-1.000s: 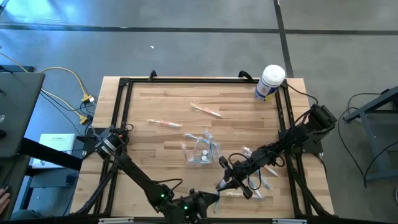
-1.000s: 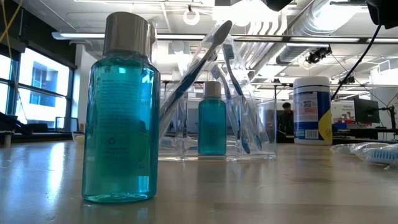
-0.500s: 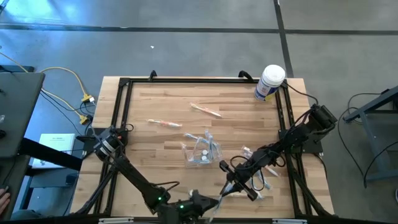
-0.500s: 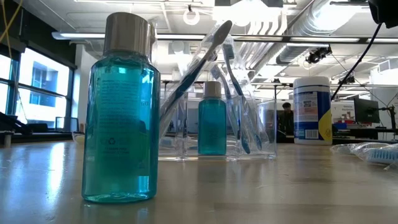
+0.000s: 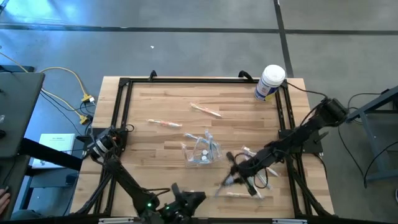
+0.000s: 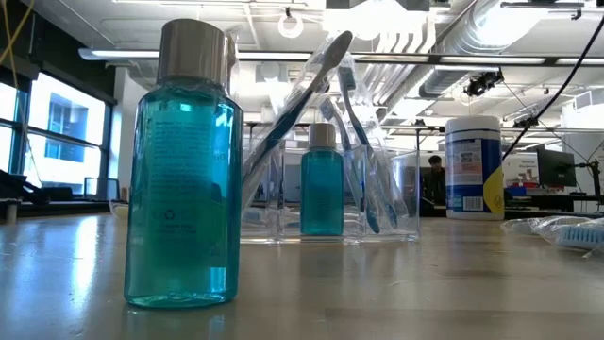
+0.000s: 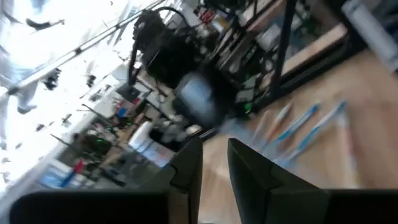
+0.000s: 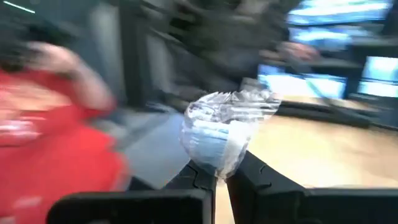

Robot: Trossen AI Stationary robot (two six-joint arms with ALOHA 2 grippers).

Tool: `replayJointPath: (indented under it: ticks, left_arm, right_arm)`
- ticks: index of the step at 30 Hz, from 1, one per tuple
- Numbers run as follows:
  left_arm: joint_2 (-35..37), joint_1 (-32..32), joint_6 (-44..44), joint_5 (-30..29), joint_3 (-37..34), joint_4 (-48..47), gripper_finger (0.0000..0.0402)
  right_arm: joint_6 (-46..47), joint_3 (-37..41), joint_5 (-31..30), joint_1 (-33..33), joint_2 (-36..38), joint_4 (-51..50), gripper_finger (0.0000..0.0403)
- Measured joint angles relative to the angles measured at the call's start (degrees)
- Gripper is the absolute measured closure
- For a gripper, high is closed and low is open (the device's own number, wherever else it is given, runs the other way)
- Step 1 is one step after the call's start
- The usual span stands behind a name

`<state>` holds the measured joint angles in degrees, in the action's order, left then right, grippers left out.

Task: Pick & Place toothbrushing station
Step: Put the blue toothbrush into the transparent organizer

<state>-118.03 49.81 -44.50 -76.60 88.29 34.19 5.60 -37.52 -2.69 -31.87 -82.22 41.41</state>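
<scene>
The toothbrushing station (image 5: 200,152) is a clear plastic holder standing on its base at the table's middle. In the low view (image 6: 330,179) it holds several toothbrushes and a small teal bottle. My right gripper (image 5: 229,178) is to its near right, shut on a crinkled clear wrapper (image 8: 224,127) with something white and blue inside. My left gripper (image 5: 181,200) is at the table's near edge. Its fingers (image 7: 214,168) stand close together with nothing between them. My right gripper pinches the lower end of the crinkled wrapper (image 8: 219,163) between its two fingertips. The rest of the wrapper sticks out beyond the fingers. The packet no longer touches the table.
A white tub with a blue label (image 5: 270,82) stands at the far right corner. Loose toothbrushes (image 5: 205,110) (image 5: 165,123) lie far of the holder, and wrapped ones (image 5: 249,194) lie near my right gripper. A large teal bottle (image 6: 184,165) stands close to the low camera.
My right arm has shifted and raised its elbow, and its gripper has moved slightly toward the table's right with the wrapped packet. My left gripper has moved toward the table's left along the near edge. The holder has stayed put.
</scene>
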Motion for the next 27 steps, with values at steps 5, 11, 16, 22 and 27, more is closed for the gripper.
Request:
replayJointPath:
  ticks: [5,11,16,22,27]
  left_arm:
    - [2.31,0.52,4.01,-1.98,0.00,-0.13,0.0348]
    - [5.61,-1.75,4.01,-7.32,-0.02,-0.37,0.0366]
    - [8.28,-6.09,-1.72,-9.18,-0.02,-2.45,0.0370]
    - [10.38,-11.58,-4.41,-9.90,-0.02,-4.37,0.0370]
    - [10.36,-13.21,-5.41,-11.35,-0.04,-4.55,0.0370]
  right_arm:
    - [-2.69,0.00,-23.74,-1.33,6.59,-14.73,0.0391]
    - [-2.87,0.00,-31.82,1.09,8.66,-18.46,0.0391]
    - [0.29,-0.02,-31.50,4.85,8.62,-23.95,0.0391]
    - [5.27,-0.07,-31.45,7.02,8.45,-28.60,0.0391]
    - [4.85,-0.07,-29.96,6.63,8.45,-28.96,0.0391]
